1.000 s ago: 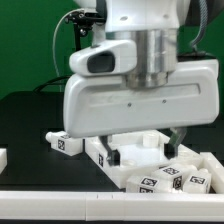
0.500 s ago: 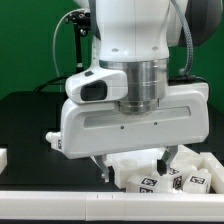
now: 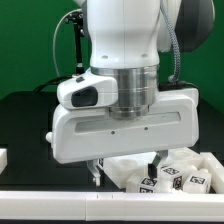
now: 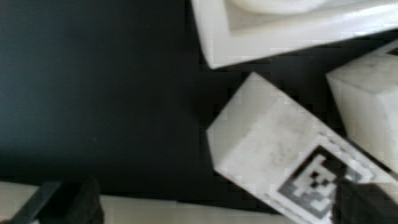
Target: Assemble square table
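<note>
The gripper (image 3: pixel 126 170) hangs spread wide with nothing in its grasp, low over the square table (image 3: pixel 136 176), which lies in white plastic parts on the black counter (image 3: pixel 25 120). Chunky legs (image 3: pixel 167 181) with black-and-white tags lie beside the rimmed top (image 4: pixel 276 38); one leg (image 4: pixel 270 135) sits under the wrist.

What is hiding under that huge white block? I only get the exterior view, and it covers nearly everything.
Observer: The wrist view shows a white leg with a black-and-white tag, lying on the black table right below the gripper.
Operator: Is it grabbing that leg?
Observer: No. The dark fingers stand wide apart, and bare table shows between that finger and the leg.
Operator: Anything else down there?
Observer: A corner of the square table top lies close beside the leg.
</note>
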